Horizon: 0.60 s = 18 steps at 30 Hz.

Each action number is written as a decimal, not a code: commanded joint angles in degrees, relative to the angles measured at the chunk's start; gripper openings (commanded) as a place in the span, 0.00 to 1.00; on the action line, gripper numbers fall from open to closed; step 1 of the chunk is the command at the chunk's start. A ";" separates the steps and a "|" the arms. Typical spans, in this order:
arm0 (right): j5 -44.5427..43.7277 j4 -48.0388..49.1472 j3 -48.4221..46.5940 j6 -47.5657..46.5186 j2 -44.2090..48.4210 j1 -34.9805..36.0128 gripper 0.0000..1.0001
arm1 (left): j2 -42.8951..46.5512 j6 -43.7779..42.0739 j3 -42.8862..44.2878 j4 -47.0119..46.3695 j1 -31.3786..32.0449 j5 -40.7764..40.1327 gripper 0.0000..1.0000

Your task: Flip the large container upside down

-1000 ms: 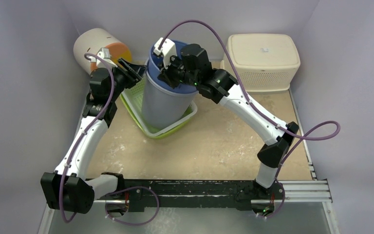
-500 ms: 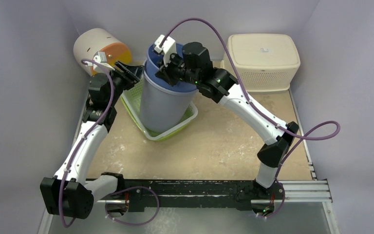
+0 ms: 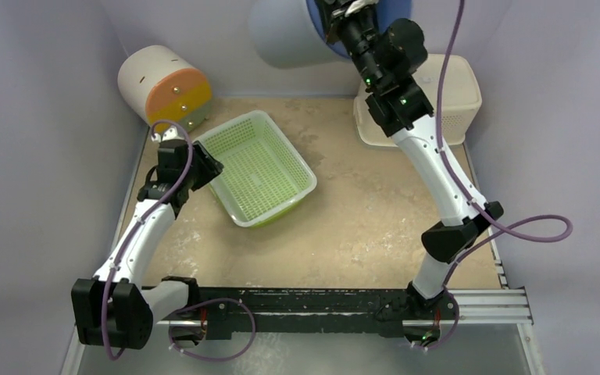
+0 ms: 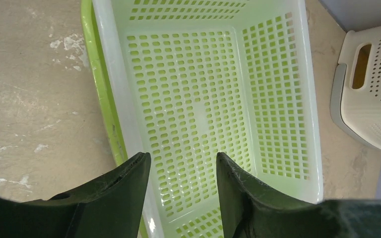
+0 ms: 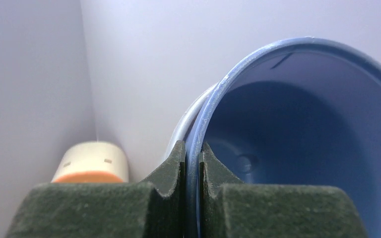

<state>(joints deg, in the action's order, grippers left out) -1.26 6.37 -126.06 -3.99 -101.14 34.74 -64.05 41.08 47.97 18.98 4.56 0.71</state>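
The large container (image 3: pixel 287 33) is a grey-blue bucket with a dark blue inside. It hangs high at the back, tipped on its side, partly cut off by the top edge of the top view. My right gripper (image 3: pixel 334 17) is shut on its rim. In the right wrist view the fingers (image 5: pixel 192 148) pinch the thin blue rim, and the container's hollow inside (image 5: pixel 297 134) opens to the right. My left gripper (image 3: pixel 205 166) stands open and holds nothing, low over the left rim of the green basket (image 3: pixel 258 168). Through the left gripper's (image 4: pixel 182 161) gap I see the basket's perforated floor (image 4: pixel 198 99).
A cream cylinder with an orange end (image 3: pixel 164 82) lies at the back left, also in the right wrist view (image 5: pixel 90 166). A white lidded basket (image 3: pixel 453 78) stands at the back right, behind my right arm, and its side shows in the left wrist view (image 4: pixel 372 89). Walls close three sides.
My right arm has lifted the container out of the green basket, up and back, tipping it onto its side. My left gripper has drawn away from it and down to the basket's left rim.
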 commanded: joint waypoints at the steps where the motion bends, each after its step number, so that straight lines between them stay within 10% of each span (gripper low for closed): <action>1: 1.26 14.41 -3.00 0.61 5.18 1.17 0.00 | 2.68 -1.83 3.79 1.03 -0.16 -0.54 0.52; 7: 2.68 12.27 0.50 0.81 5.34 1.17 0.00 | 3.00 -1.51 11.79 3.47 -0.24 0.57 0.69; 18: 8.62 10.75 6.86 7.37 6.31 1.22 0.00 | 1.01 10.70 23.92 -8.47 -0.16 10.14 0.71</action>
<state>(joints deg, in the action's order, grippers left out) 2.85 3.84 -117.75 1.63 -98.61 36.27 -63.18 46.30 65.87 17.96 4.51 7.44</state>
